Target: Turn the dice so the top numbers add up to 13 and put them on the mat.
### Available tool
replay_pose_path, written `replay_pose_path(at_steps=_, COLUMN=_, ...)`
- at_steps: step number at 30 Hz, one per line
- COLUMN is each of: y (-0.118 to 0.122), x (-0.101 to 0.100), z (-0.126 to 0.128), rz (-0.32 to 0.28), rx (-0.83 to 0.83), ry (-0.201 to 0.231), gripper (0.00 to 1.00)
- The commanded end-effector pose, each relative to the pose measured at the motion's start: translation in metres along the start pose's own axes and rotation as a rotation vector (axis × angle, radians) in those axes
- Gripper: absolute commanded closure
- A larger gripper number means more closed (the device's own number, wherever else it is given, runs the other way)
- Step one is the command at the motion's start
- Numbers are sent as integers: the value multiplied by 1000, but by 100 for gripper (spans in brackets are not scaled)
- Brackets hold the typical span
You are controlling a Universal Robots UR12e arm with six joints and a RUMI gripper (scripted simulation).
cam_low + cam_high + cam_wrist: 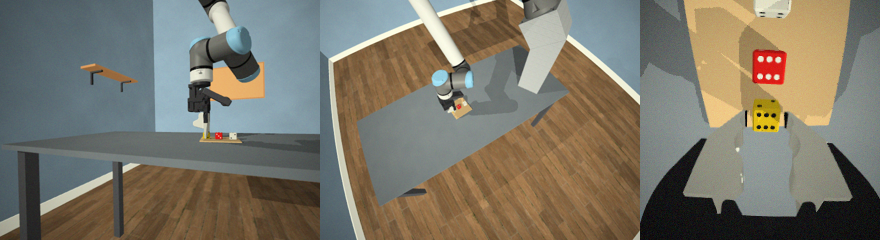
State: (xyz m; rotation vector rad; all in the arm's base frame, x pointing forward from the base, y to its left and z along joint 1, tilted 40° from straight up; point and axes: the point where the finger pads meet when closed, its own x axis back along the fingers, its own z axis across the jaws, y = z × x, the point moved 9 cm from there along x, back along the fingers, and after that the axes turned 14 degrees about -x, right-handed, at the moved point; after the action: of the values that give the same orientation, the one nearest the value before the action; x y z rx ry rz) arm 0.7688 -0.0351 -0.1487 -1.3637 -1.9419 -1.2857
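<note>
The yellow die (208, 136) (766, 121) stands near one end of the wooden mat (462, 112) (223, 141) (812, 95); its top seems to show six, with two on the side facing the red die. My gripper (206, 137) (765, 112) is slightly open around it, with a narrow gap on each side in the wrist view. The red die (458, 106) (218, 135) (769, 68) lies flat mid-mat, six on top. The white die (465, 103) (233, 136) (772, 7) sits flat beyond it; its top is cut off in the wrist view, so its number is unclear.
The mat lies on the grey table (410, 136) (116, 144). The red die stands close to the yellow one, with the white die in the same row. The arm's pale base column (542, 62) stands at the table's far right in the top view.
</note>
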Motion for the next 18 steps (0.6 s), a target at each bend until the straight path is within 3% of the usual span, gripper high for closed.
replay_pose_path(at_steps=1, y=0, x=1, z=0, rz=-1, rx=0, ry=0, gripper=76)
replay_pose_path(at_steps=12, y=0, x=2, z=0, rz=-1, rx=0, ry=0, gripper=76)
replay_pose_path(at_steps=18, y=0, x=20, z=0, rz=-1, rx=0, ry=0, gripper=76)
